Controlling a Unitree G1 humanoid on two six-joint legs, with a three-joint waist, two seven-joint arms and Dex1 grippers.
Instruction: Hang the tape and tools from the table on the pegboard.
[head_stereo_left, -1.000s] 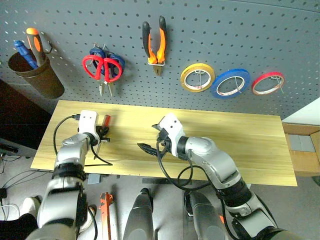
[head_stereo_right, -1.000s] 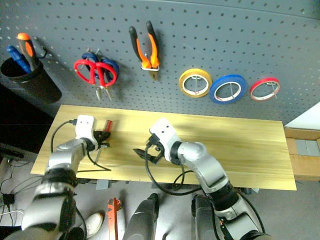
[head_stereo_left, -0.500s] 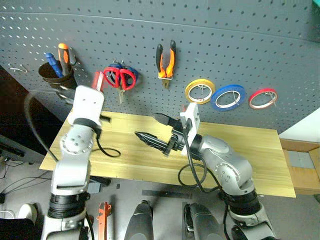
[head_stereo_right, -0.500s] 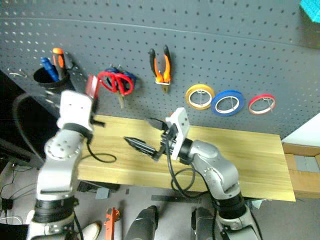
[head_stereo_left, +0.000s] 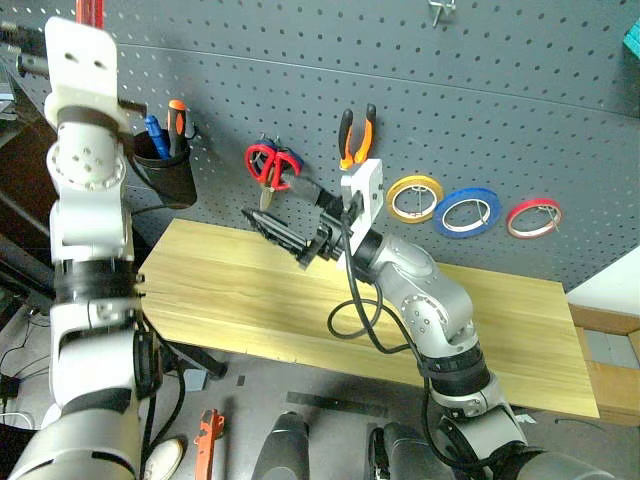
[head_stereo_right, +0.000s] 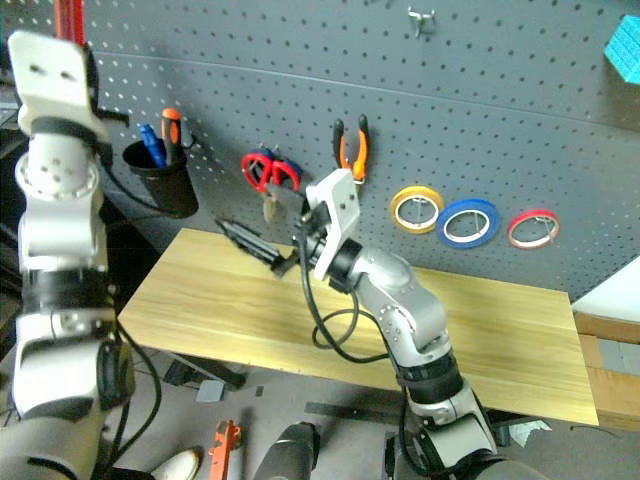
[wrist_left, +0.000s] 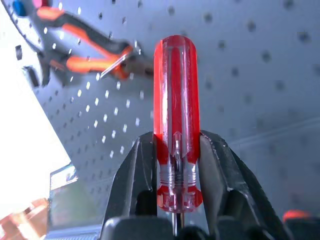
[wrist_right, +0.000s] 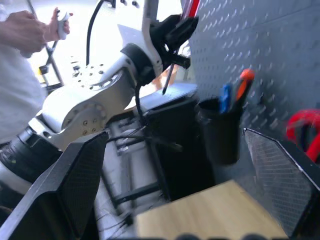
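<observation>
My left gripper (wrist_left: 176, 142) is shut on the red handle of the slim screwdriver (wrist_left: 177, 100), held high in front of the dark pegboard (head_stereo_left: 500, 90) above the black cup. My right gripper (head_stereo_left: 292, 215) stands open and empty over the table (head_stereo_left: 230, 290), below the red scissors (head_stereo_left: 270, 163). The scissors hang on the board, with the orange-and-black pliers (head_stereo_left: 356, 135) to their right. The blue tape (head_stereo_left: 467, 212) hangs further right, between a yellow ring and a red one.
A black cup (head_stereo_left: 165, 175) on the pegboard holds a blue-handled and an orange-handled screwdriver. Blue scissors hang behind the red ones. A bare hook (head_stereo_left: 443, 10) sits high on the board. A person's hand (wrist_right: 25, 30) holding a small device shows beyond my left arm.
My left arm has lifted the screwdriver from table height to high against the pegboard. The right gripper rose too, still open. The camera has tilted upward.
</observation>
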